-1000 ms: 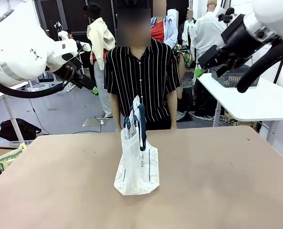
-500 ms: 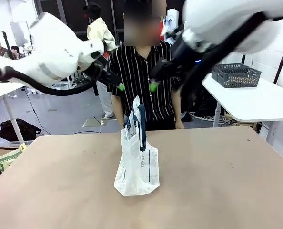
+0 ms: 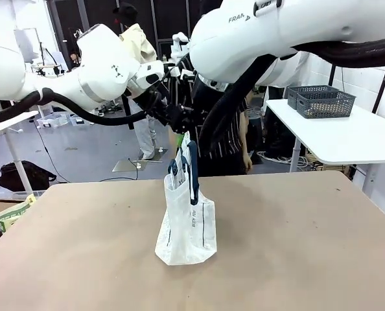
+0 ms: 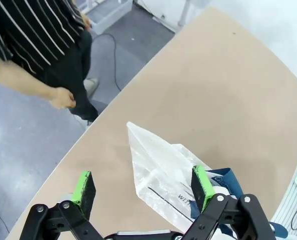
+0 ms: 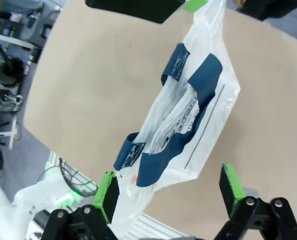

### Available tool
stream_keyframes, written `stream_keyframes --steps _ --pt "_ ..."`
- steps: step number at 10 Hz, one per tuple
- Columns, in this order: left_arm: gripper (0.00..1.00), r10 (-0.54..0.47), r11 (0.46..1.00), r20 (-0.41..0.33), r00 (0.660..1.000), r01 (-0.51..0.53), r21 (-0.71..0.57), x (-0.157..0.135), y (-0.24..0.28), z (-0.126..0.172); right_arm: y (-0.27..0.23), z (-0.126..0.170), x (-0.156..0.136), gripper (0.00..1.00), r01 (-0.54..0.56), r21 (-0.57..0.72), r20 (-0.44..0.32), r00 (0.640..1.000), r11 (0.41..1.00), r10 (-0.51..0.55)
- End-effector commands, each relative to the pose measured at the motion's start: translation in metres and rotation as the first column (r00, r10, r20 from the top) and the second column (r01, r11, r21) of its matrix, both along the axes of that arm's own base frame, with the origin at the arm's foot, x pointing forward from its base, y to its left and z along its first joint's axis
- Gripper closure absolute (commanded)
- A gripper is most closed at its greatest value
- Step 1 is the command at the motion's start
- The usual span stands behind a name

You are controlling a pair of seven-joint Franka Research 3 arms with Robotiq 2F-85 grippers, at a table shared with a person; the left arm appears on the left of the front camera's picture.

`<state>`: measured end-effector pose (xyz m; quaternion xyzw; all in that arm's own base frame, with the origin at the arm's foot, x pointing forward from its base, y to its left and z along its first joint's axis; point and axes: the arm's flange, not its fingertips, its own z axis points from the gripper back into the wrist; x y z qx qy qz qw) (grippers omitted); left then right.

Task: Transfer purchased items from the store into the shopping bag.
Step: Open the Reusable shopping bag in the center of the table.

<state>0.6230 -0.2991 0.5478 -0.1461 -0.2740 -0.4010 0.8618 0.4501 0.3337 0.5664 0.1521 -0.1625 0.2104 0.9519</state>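
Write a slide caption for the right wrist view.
Open right gripper hovers over the white shopping bag with navy handles on the brown table.

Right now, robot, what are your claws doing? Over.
Left claw and right claw open, over the shopping bag. Bag stands upright. Basket off on the side table. Over.

Left arm [image 3: 82,71] and right arm [image 3: 277,32] reaching inward, wrists close together at centre, left gripper [image 4: 143,185] and right gripper [image 5: 168,187] angled downward, both with jaws spread wide
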Motion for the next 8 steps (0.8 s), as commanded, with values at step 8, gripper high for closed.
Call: stream_keyframes --steps 8 --pt "0.00 -0.014 0.997 -0.166 0.986 0.027 0.076 0.034 -0.019 -0.022 0.011 -0.042 0.007 0.00 0.008 -0.078 -0.044 0.999 0.997 -0.012"
